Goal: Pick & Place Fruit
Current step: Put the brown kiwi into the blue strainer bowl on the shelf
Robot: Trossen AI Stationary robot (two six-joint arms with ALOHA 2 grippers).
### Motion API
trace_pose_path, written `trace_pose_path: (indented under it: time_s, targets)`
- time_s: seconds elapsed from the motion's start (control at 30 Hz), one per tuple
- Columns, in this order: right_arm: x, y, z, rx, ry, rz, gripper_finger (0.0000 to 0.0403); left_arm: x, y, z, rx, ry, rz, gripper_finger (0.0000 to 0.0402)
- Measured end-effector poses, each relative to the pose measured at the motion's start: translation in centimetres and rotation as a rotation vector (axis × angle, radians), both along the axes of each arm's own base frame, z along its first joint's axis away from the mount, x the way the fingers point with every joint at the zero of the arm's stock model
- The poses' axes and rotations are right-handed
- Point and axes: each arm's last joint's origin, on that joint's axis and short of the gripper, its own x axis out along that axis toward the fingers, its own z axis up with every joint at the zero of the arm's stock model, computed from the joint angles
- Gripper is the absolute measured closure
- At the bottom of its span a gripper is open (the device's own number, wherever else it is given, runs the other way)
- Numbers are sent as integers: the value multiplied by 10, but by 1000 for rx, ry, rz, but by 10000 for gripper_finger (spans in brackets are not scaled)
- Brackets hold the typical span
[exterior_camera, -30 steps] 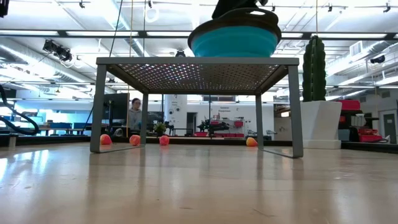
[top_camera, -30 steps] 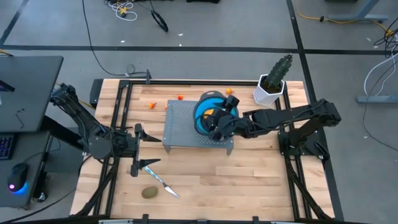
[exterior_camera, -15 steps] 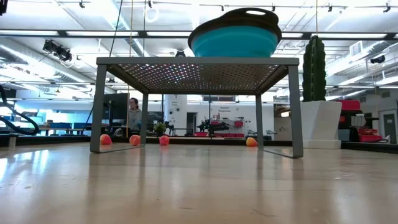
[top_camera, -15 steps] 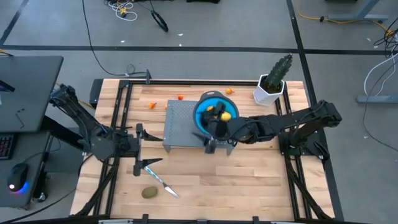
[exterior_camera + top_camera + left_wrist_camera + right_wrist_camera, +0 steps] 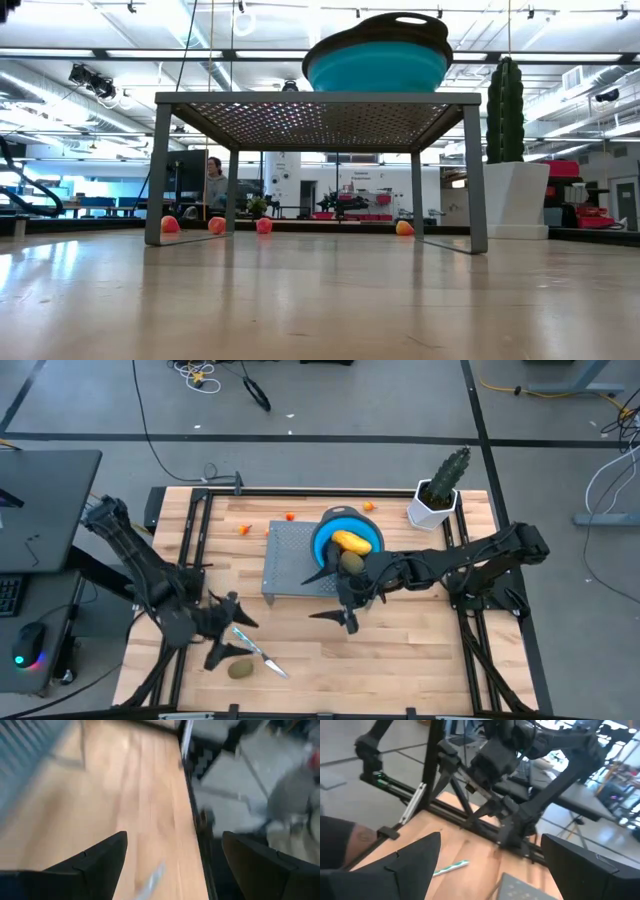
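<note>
With both end effectors open and empty, our left end effector [image 5: 222,628] nears the olive-brown fruit [image 5: 240,670] on the tabletop [image 5: 400,650]; next we descend and close. Right end effector [image 5: 335,595] waits beside the bowl [image 5: 325,532].

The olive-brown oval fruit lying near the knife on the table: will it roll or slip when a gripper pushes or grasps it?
The olive-brown oval fruit looks rounded and smooth, so it would probably roll if nudged and might slip from the fingers. It seems small, likely light. The knife beside it may obstruct the open left gripper.
</note>
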Motion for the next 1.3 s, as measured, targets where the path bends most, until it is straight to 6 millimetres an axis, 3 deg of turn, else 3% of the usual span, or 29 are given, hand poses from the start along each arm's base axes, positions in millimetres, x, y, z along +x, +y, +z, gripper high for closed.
trace_pose_path:
  time_s: [0.1, 0.3, 0.47, 0.6, 0.8, 1.3]
  targets:
    - [-1, 1, -9, 5, 22, 12, 47, 7, -10, -15, 15, 184, -42, 65]
    - [-2, 7, -10, 2, 24, -8, 47, 20, -37, -23, 40, 570, -17, 65]
    - [-4, 13, -9, 16, 17, -11, 47, 29, -70, -41, 65, 732, -6, 65]
    - [-6, 19, -8, 17, 11, 4, 47, 37, -89, -67, 130, 799, 7, 65]
    - [-6, 23, -4, 14, -38, 19, 47, 39, -97, -102, 218, 940, 16, 65]
    - [-6, 21, -7, -10, -10, -8, 47, 42, -97, -109, 245, 882, 84, 65]
